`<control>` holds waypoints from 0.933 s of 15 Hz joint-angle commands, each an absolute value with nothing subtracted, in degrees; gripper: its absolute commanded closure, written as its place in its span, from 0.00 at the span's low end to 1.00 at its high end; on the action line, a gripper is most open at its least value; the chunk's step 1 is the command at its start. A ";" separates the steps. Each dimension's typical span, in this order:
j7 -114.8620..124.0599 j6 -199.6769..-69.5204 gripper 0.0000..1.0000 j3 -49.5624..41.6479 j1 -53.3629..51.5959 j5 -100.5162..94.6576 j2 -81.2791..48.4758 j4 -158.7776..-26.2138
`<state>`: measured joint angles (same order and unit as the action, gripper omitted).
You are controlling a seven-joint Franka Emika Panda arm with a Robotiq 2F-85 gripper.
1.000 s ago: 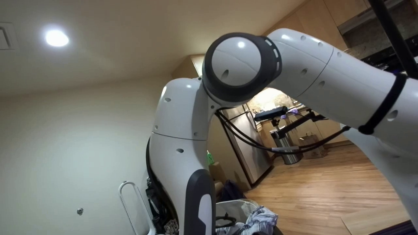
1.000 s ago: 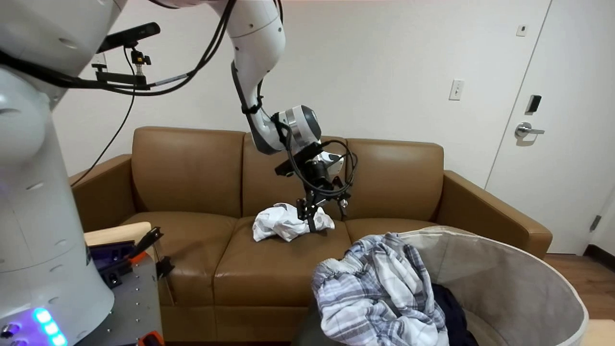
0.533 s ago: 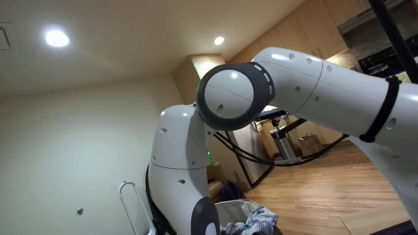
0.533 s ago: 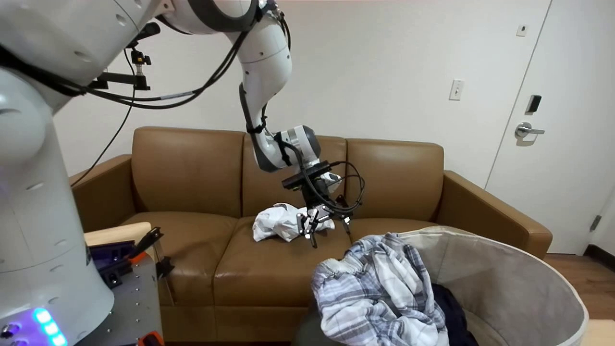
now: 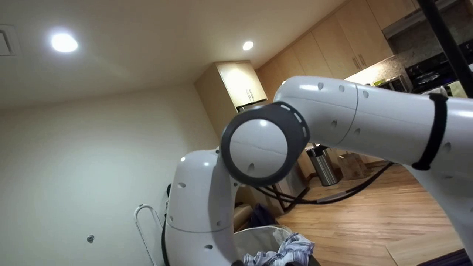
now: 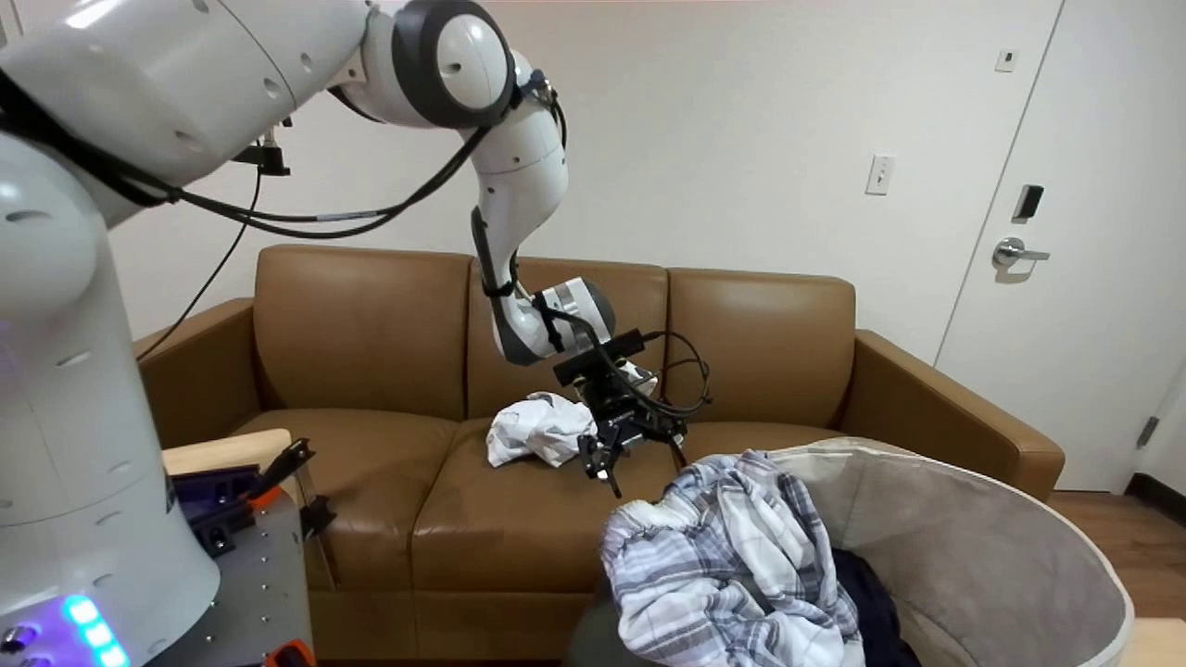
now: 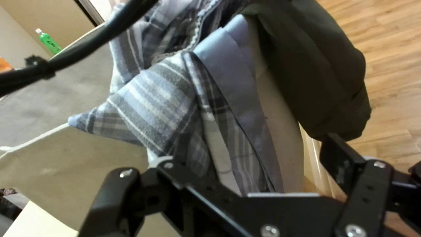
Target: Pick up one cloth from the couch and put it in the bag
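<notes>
1. Lying crumpled on the couch [image 6: 519,547], whose seat acts as the tabletop, is a white cloth [image 6: 537,430] with grey patches, all soft folds and rounded peaks. It sits close to the back edge, about midway along.
2. The couch looks like smooth brown leather, with plump rectangular cushions, straight seams and squared armrests.
3. In an exterior view, the bag [image 6: 982,547] stands before the tabletop's front edge and covers its front right corner, as seen there. It is pale grey, soft-sided and round, with a wide curving rim.
4. A plaid cloth [image 7: 154,108] in grey, blue and white spills over that rim in a loose bundle. The wrist view shows its fuzzy weave beside a smooth, satiny blue-grey band [image 7: 241,85].
5. Dark navy fabric [image 6: 876,607] lies inside the bag; in the wrist view, plain olive fabric [image 7: 315,75] bulges beside the plaid cloth.
6. The pincer [image 6: 649,474], black and angular, tilts down from a glossy white arm [image 6: 523,148]. Its two fingers [image 7: 342,161] are spread wide apart.
7. In an exterior view, the white cloth appears behind and to the left of the pincer, its right end hidden. Whether pincer and plaid cloth touch cannot be told.
</notes>
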<state>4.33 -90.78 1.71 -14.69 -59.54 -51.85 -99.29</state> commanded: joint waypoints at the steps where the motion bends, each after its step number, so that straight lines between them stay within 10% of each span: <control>1: -1.88 -82.86 0.00 0.09 -15.31 -64.50 -60.53 -89.80; 7: -3.88 -80.37 0.00 -0.73 -13.96 -71.03 -69.00 -81.01; 8: -4.76 -80.72 0.25 -0.57 -13.69 -71.09 -69.73 -80.34; 14: -7.49 -82.01 0.61 0.08 -13.11 -70.63 -71.77 -77.67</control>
